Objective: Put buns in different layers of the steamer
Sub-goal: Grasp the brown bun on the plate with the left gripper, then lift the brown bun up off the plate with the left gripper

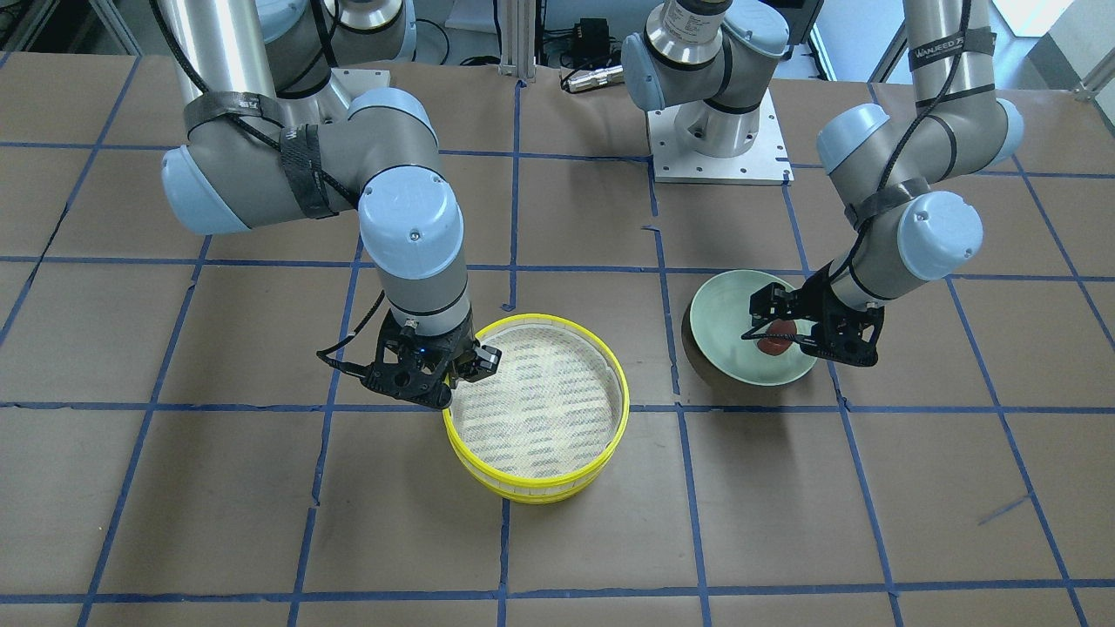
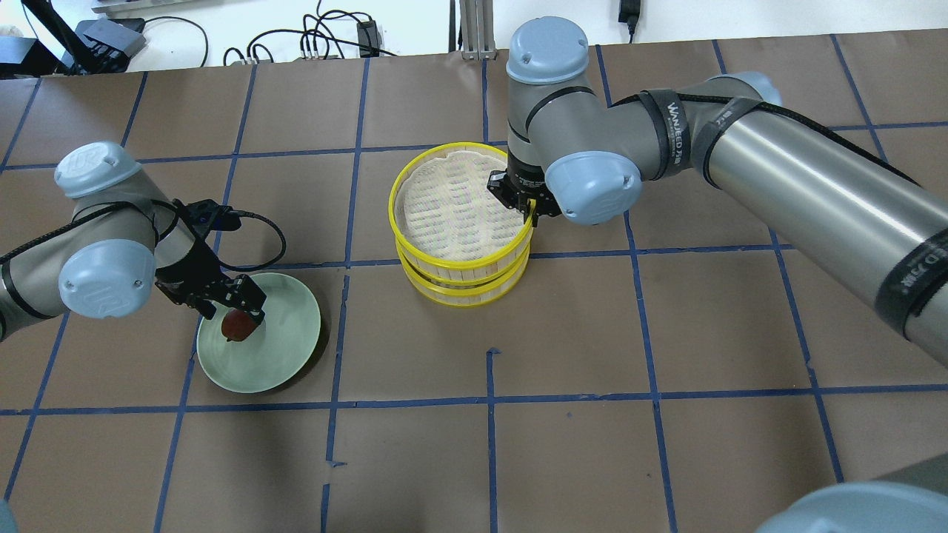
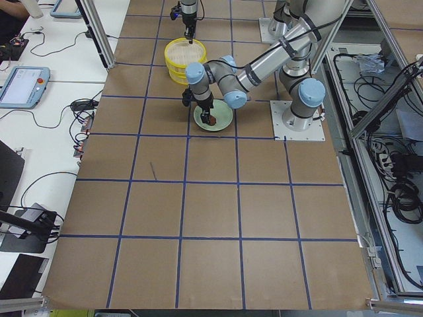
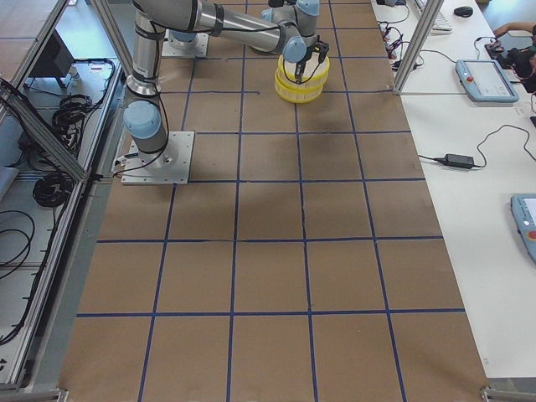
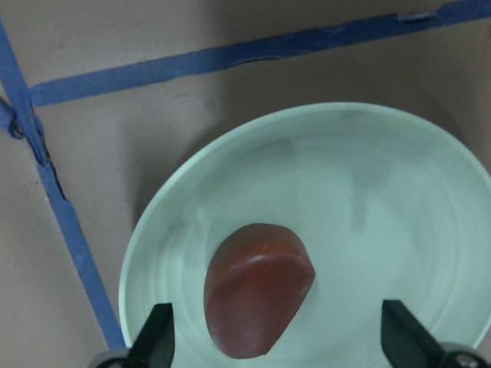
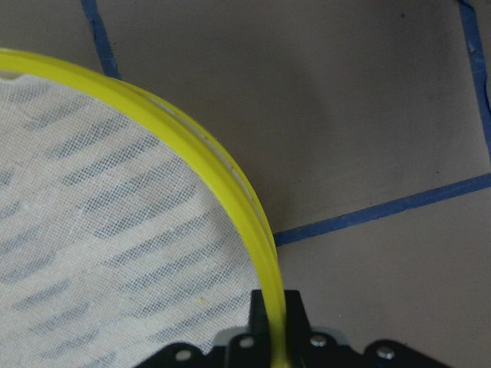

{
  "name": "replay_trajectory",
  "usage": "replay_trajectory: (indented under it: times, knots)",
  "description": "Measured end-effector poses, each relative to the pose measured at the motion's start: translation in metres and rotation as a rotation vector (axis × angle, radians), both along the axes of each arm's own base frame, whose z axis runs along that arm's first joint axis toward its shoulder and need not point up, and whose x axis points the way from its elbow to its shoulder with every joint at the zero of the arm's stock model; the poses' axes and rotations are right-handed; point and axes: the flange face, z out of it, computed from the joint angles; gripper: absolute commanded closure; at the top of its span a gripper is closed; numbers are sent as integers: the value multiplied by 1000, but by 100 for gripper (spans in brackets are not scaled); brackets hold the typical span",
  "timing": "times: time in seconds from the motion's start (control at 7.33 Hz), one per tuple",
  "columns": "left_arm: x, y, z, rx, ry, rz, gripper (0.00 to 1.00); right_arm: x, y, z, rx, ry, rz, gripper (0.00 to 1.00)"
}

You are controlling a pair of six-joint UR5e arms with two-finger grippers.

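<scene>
From the left wrist feed I read the left gripper as wide open: its two dark fingertips sat at the bottom of the frame, far apart. The reddish-brown bun lay between them with clear space on either side, so the jaws had hold of nothing. The bun rested on the pale green plate, a little to the lower left of the plate's middle in that feed. In the overhead view the plate sat at the left of the frame, just below mid-height, and the left arm reached in over it from the left edge.

On the right wrist feed the right gripper was closed on the yellow rim of the steamer. The rim ran down between the two fingers at bottom centre (one finger looked to be inside, over the woven mesh, and the other outside). Overhead, that grip fell on the right-hand side of the upper tray's rim, with the steamer just above the centre of the frame, well apart from the plate. Its two yellow-rimmed trays stood stacked; I couldn't tell whether the upper one was raised off the lower.

Both stood on the brown table, marked off in squares by blue tape
</scene>
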Motion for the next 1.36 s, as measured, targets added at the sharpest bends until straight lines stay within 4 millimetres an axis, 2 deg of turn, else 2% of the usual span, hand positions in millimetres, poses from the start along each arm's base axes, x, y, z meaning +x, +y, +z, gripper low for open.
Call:
replay_trajectory:
  times: [0.14, 0.27, 0.55, 0.68, 0.82, 0.95, 1.23, 1.36]
  knots:
    - [-1, 2, -3, 9, -3, -2, 82, 1, 1, 0, 1, 2, -1, 91]
    - [-3, 2, -5, 13, -4, -5, 94, 1, 1, 0, 2, 4, 0, 90]
    - [-10, -2, 2, -6, -14, 8, 98, 1, 2, -1, 6, 9, 1, 88]
    - [-15, -13, 23, -53, -31, 15, 97, 1, 3, -2, 8, 11, 1, 83]
    - [-23, -28, 61, -108, -52, 9, 97, 1, 3, -2, 8, 11, 0, 72]
    - [-28, -39, 106, -140, -65, 0, 97, 2, 3, -2, 9, 10, 1, 73]
    - [-35, -44, 204, -206, -83, -12, 97, 4, 4, 0, 5, 5, 2, 74]
    - [-37, -43, 233, -239, -89, -14, 97, 6, 5, 0, 5, 4, 6, 73]
